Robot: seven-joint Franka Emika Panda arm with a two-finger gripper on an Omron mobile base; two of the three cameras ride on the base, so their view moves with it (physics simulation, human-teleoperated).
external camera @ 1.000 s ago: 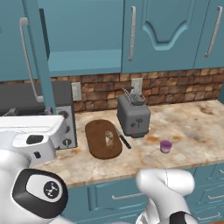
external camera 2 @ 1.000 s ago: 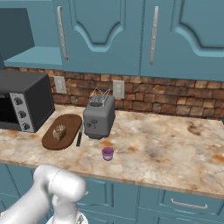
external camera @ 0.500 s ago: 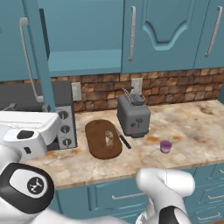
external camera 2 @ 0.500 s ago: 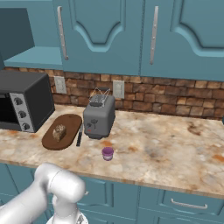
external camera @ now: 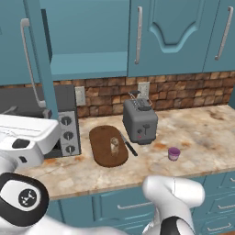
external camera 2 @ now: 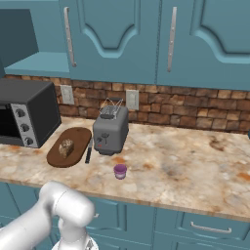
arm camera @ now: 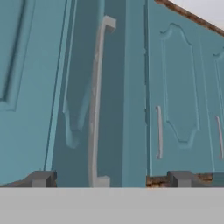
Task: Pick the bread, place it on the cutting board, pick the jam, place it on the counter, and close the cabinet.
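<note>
The bread (external camera: 114, 145) (external camera 2: 66, 147) lies on the dark oval cutting board (external camera: 102, 156) (external camera 2: 77, 136). The jam (external camera: 173, 153) (external camera 2: 120, 171) stands on the marbled counter (external camera: 202, 133) (external camera 2: 185, 166), right of the toaster and in front of it. Above the counter's left part the cabinet (external camera: 87, 41) (external camera 2: 29, 49) is open, its door (external camera: 40, 55) swung out toward me. My gripper (arm camera: 111, 180) is open and holds nothing. It faces the door's long silver handle (arm camera: 95, 100) from close by. My white hand (external camera: 23, 137) hangs at the left below that door.
A grey toaster (external camera: 140, 121) (external camera 2: 110, 129) stands right of the board, with a black-handled knife (external camera: 128, 145) (external camera 2: 89, 152) between them. A black toaster oven (external camera: 64, 119) (external camera 2: 24, 117) sits at the left against the brick wall. Closed teal cabinets (external camera: 179, 32) hang to the right.
My arm and hand have shifted a little to the left in the left base view. Bread, jam and cabinet door have not moved.
</note>
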